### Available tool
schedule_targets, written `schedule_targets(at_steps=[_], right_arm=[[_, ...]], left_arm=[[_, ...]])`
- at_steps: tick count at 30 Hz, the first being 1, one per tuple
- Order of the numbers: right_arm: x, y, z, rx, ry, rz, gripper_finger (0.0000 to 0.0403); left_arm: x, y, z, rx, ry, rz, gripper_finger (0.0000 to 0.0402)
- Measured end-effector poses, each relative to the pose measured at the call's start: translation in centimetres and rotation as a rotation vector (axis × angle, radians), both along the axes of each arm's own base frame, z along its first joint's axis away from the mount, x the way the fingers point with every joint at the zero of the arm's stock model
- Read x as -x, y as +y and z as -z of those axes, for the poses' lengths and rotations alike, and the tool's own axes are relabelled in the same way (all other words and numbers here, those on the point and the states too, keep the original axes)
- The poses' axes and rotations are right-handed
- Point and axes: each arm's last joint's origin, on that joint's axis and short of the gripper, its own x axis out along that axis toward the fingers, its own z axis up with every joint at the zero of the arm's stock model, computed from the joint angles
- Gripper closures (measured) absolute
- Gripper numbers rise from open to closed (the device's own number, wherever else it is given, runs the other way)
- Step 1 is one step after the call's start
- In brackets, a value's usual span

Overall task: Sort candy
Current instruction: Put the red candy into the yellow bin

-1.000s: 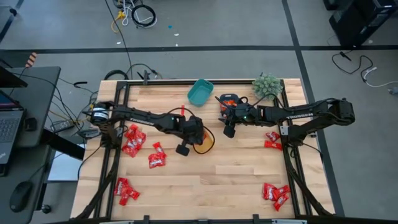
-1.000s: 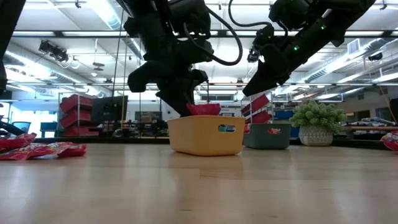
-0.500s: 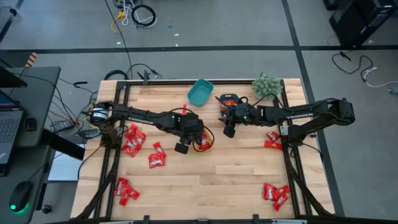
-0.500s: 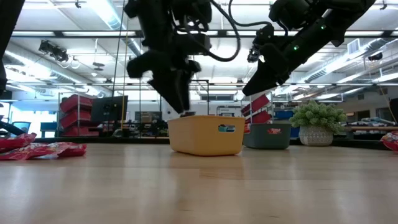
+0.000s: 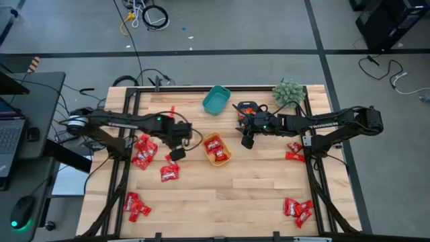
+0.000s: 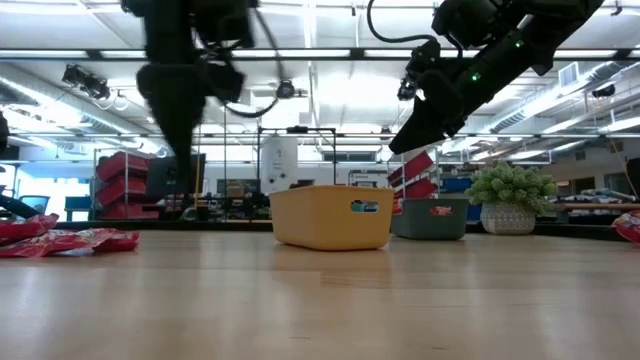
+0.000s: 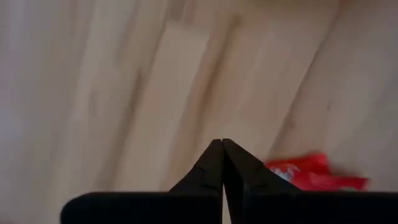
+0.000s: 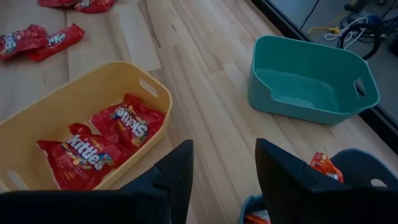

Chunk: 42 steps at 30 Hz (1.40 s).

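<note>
Red wrapped candy [image 5: 170, 168] lies in heaps on the table: at the left [image 5: 142, 151], just near of my left gripper, near-left [image 5: 134, 205], right [image 5: 293, 150] and near-right [image 5: 297, 210]. Two red packets [image 8: 106, 140] lie in the yellow bin [image 5: 216, 148]. My left gripper [image 5: 176, 154] hangs shut and empty above bare wood left of that bin; its wrist view shows one red candy [image 7: 311, 174] below. My right gripper [image 5: 246, 141] hovers open and empty right of the yellow bin, fingers apart [image 8: 221, 165].
An empty teal bin [image 5: 216, 99] stands at the far edge, its inside bare [image 8: 305, 78]. A darker bin [image 5: 247, 109] holding orange-red candy [image 8: 323, 165] sits under the right arm. A small potted plant [image 5: 287, 92] is at the far right corner. Bare wood lies in the near middle.
My left gripper has risen out of the yellow bin and swung toward the table's left edge, now clear of the bin. The red candy seen at its fingers above the bin's rim a second ago stays in the bin. The right arm has kept still.
</note>
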Motion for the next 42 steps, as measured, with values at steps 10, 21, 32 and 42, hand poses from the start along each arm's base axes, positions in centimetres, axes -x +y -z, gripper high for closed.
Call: schedule_targets(at_steps=[10,21,32,42], right_arm=[[-0.1,0.0,-0.1,-0.002,-0.022,-0.005,0.0245],[-0.2,0.0,-0.2,0.004,-0.024,-0.013,0.0245],[-0.2,0.0,-0.2,0.003,-0.024,-0.015,0.0245],[-0.2,0.0,-0.2,0.003,-0.023,-0.015,0.0245]], left_arm=[[6.0,-0.3,3.6,0.077,0.129,-0.509,0.0377],[7.7,0.8,6.2,0.064,0.196,-0.592,0.0290],[8.8,1.7,8.8,0.107,0.174,-0.585,0.0245],[8.4,1.7,9.0,0.107,0.139,-0.409,0.0380]])
